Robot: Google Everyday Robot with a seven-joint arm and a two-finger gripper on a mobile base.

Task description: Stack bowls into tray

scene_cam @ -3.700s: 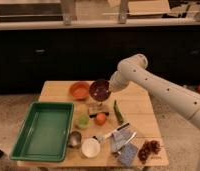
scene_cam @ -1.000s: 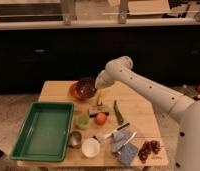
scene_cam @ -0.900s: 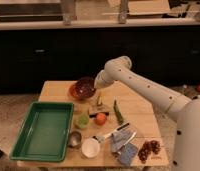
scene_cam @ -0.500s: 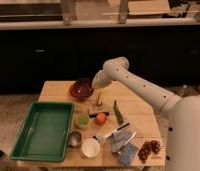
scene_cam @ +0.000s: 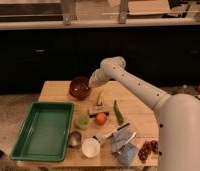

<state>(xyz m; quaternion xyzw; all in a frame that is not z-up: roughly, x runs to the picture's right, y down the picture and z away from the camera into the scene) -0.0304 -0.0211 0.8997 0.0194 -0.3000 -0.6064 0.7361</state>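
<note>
Gripper at the maroon bowl, tray waiting empty-handed to the side!

The gripper (scene_cam: 91,82) sits right at the rim of the dark maroon bowl (scene_cam: 79,87), which is up beyond the far right corner of the green tray (scene_cam: 42,131) on the wooden table (scene_cam: 133,112). Just right of the tray: a small green cup (scene_cam: 82,121), an orange fruit (scene_cam: 101,118), a metal cup (scene_cam: 74,139) and a white bowl (scene_cam: 90,148).
</note>
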